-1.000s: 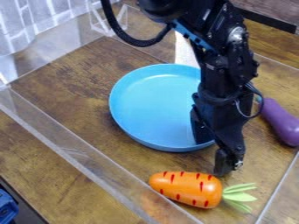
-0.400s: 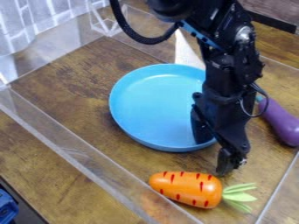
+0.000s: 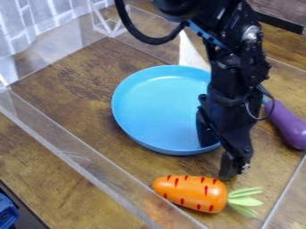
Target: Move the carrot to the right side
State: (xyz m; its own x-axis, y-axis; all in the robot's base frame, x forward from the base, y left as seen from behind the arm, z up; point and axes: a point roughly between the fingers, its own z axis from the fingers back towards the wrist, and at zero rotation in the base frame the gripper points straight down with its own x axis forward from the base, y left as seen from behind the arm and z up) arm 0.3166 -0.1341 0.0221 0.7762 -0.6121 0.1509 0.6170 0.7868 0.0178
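The carrot (image 3: 191,192) lies on its side on the wooden table near the front, orange with dark lines, its light green top (image 3: 245,199) pointing right. My black gripper (image 3: 233,165) points straight down just above and behind the carrot's leafy end, low over the table, beside the blue plate's right rim. Its fingers look spread and nothing shows between them; they are apart from the carrot.
A blue plate (image 3: 149,112) sits in the middle of the table, left of the arm. A purple eggplant (image 3: 287,123) lies at the right edge. A clear plastic wall (image 3: 84,165) runs along the front left.
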